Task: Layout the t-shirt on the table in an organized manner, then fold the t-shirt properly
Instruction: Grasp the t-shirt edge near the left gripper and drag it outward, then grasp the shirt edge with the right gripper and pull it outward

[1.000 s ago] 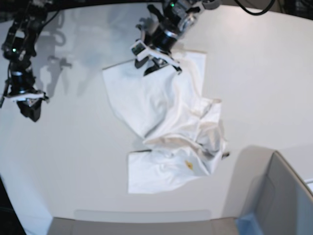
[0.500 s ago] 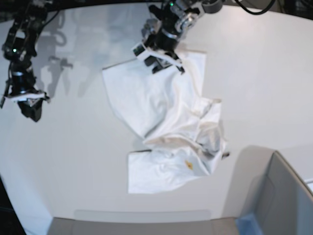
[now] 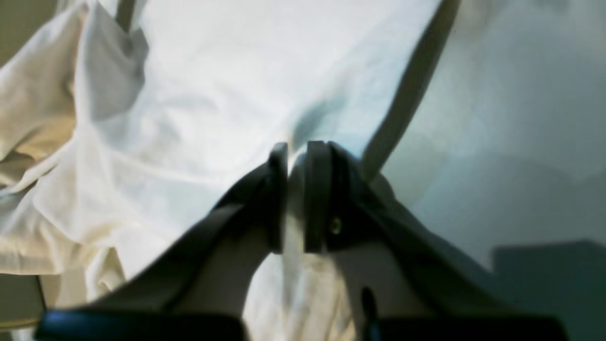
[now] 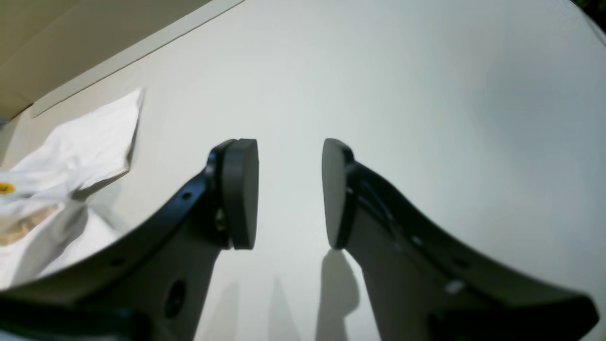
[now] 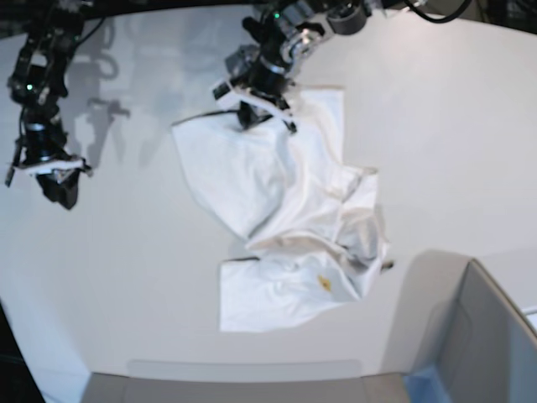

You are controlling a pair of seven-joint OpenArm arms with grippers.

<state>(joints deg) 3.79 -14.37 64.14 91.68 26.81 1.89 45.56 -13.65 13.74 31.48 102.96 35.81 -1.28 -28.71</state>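
Observation:
The white t-shirt (image 5: 277, 193) lies crumpled on the white table (image 5: 126, 277), with a small orange bit of print (image 5: 324, 283) showing near its front end. My left gripper (image 5: 256, 113) is down on the shirt's far edge. In the left wrist view this gripper (image 3: 296, 156) is shut on a thin fold of the t-shirt (image 3: 213, 85). My right gripper (image 5: 57, 186) hangs at the far left, well apart from the shirt. The right wrist view shows the right gripper (image 4: 289, 156) open over bare table (image 4: 426, 94), nothing between the pads, the t-shirt (image 4: 71, 142) off to its left.
A grey bin-like box (image 5: 487, 336) stands at the front right corner, close to the shirt's front end. A beige panel (image 4: 71, 28) runs beyond the table edge in the right wrist view. The table's curved far edge passes just behind both arms.
My left gripper has shifted a little left and down onto the shirt's far edge and shut on the cloth. The right arm has barely moved.

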